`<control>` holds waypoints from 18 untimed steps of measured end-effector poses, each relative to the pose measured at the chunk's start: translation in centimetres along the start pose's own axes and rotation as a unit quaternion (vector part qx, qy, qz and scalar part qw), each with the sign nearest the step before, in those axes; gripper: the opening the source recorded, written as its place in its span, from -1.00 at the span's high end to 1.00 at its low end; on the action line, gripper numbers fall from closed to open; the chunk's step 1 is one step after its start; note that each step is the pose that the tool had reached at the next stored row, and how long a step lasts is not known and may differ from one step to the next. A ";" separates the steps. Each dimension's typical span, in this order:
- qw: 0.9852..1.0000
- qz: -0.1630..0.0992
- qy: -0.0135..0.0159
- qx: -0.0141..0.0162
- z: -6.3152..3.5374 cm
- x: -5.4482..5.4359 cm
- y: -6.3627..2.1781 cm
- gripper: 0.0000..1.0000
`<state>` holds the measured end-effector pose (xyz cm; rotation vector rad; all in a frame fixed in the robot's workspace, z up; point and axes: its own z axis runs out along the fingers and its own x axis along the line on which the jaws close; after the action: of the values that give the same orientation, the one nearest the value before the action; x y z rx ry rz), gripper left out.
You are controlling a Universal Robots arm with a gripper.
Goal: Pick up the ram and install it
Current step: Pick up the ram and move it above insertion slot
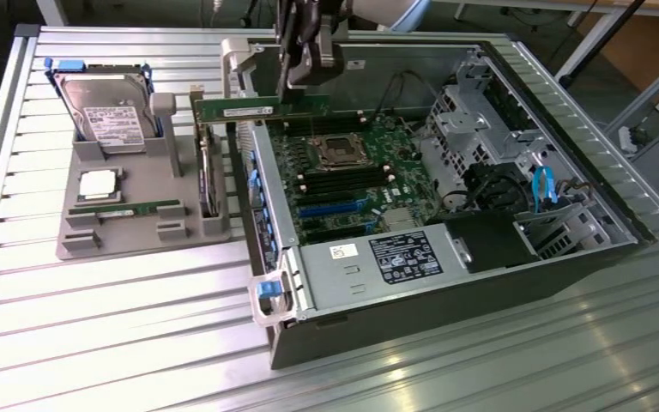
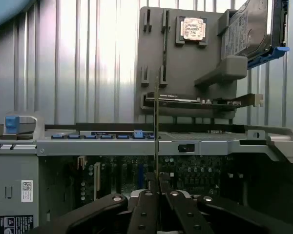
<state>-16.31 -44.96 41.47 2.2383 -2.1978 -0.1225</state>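
End effector (image 1: 306, 86) pinching one ram (image 1: 263, 109) over motherboard (image 1: 353, 176); second stick (image 1: 135, 209) in tray (image 1: 83, 236).

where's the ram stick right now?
Exterior view's left of centre: the end effector holds the ram above the computer case wall, between the grey parts holder and the motherboard.

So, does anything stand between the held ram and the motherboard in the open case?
Nothing visible does. The ram, clamped in the gripper's jaws, hangs over the open computer case, and the motherboard beneath it lies uncovered.
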 end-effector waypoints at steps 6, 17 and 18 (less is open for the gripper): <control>1.000 0.000 0.000 -0.001 -0.20 0.1 -3.59 0.78; 1.000 0.000 0.000 -0.002 -0.52 0.2 -9.11 0.78; 1.000 0.000 0.000 -0.002 -0.52 0.2 -9.11 0.78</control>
<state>-7.18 -44.96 41.47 2.2364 -2.1963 -0.1259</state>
